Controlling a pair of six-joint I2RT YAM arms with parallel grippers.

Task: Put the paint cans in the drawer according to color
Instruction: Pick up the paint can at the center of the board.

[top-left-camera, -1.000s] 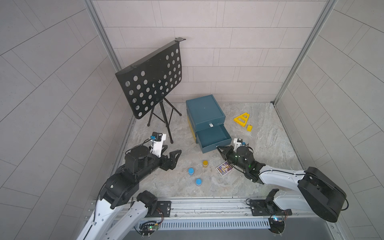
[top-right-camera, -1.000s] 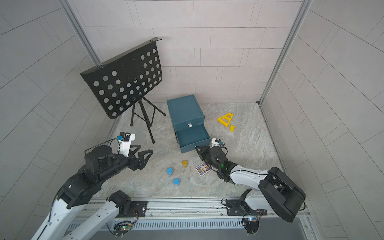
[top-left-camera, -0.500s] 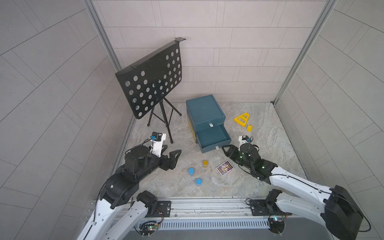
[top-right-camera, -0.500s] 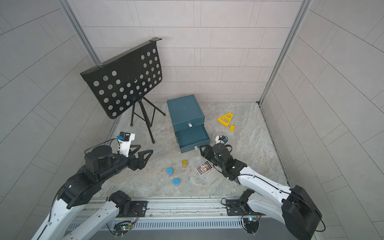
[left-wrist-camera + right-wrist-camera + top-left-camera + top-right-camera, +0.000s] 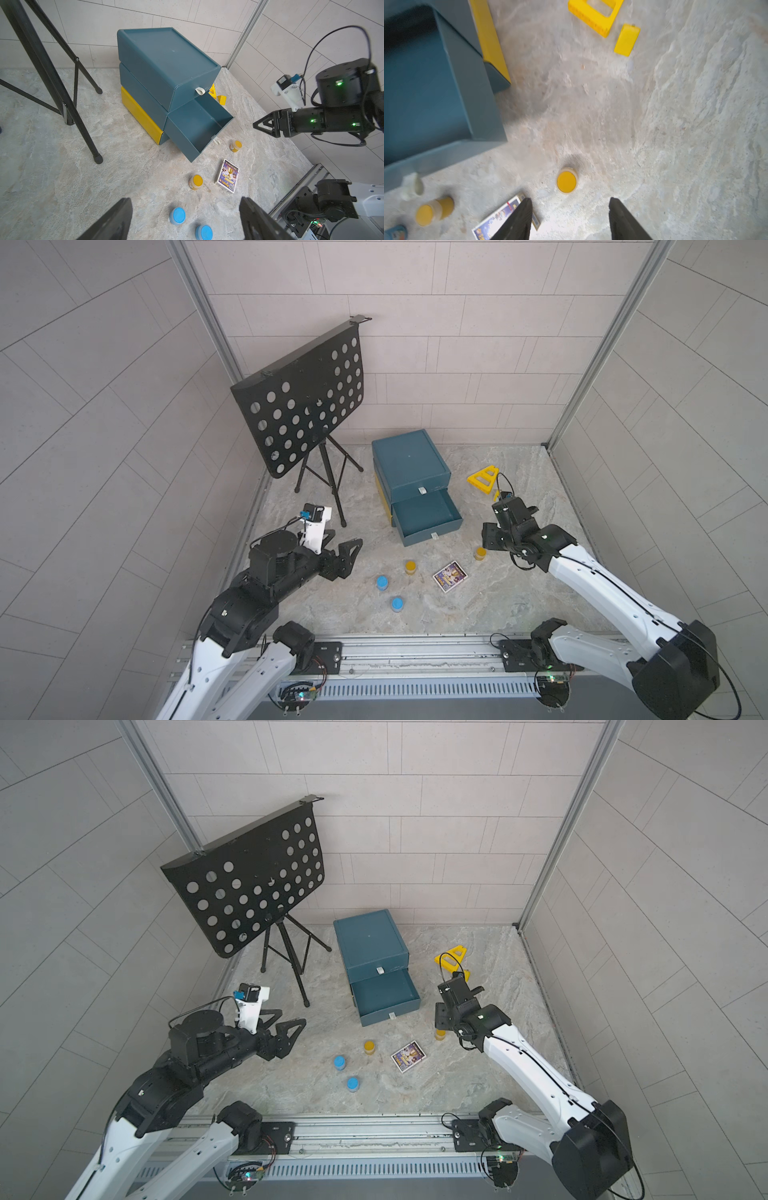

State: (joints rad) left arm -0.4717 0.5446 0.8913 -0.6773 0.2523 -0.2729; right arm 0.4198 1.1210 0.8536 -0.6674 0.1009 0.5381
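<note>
Two blue paint cans (image 5: 382,582) (image 5: 397,604), two amber cans (image 5: 410,566) (image 5: 481,553), one card box (image 5: 449,576), one drawer chest (image 5: 409,460), one music stand (image 5: 316,360), one yellow frame (image 5: 588,17), one yellow block (image 5: 626,40).

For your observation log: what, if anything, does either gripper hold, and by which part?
Nothing is held. The left gripper and the right gripper both stand open and empty.
</note>
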